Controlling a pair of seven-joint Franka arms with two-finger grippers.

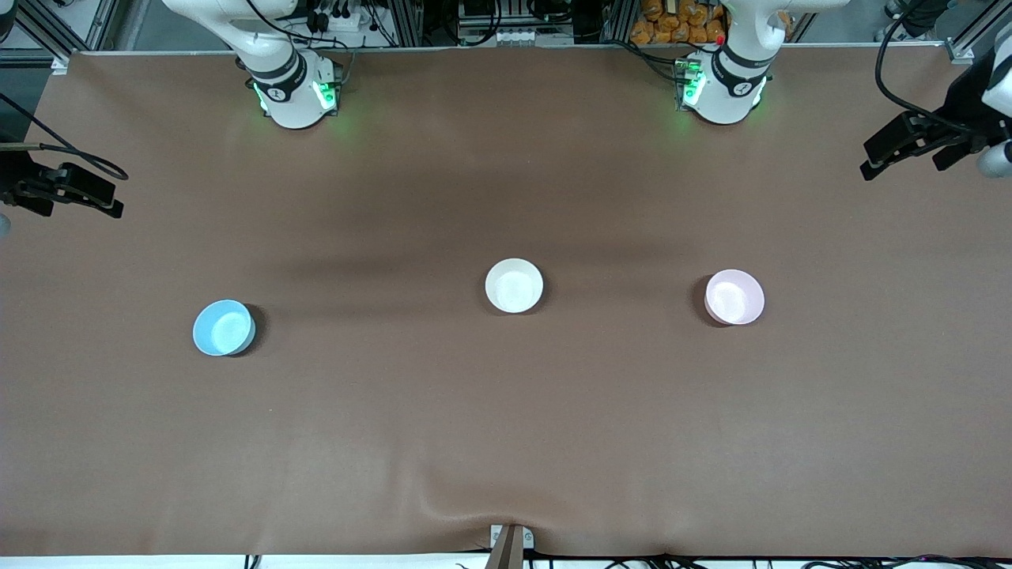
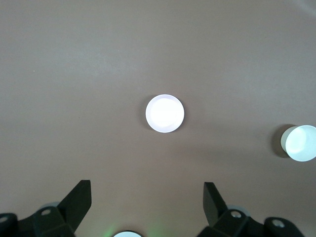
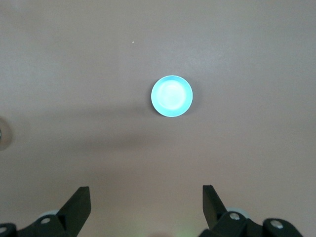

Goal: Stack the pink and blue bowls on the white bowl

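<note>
Three bowls stand apart on the brown table. The white bowl (image 1: 514,285) is in the middle. The pink bowl (image 1: 734,297) stands toward the left arm's end and the blue bowl (image 1: 224,327) toward the right arm's end, a little nearer the front camera. My left gripper (image 1: 901,158) hangs open and empty high over the left arm's end of the table; its wrist view shows the pink bowl (image 2: 165,113) below and the white bowl (image 2: 299,143) at the edge. My right gripper (image 1: 79,201) hangs open and empty over the right arm's end, with the blue bowl (image 3: 171,96) below it.
The two arm bases (image 1: 294,91) (image 1: 723,87) stand along the table's edge farthest from the front camera. A small bracket (image 1: 510,541) sits at the table's near edge, where the brown mat is slightly rumpled.
</note>
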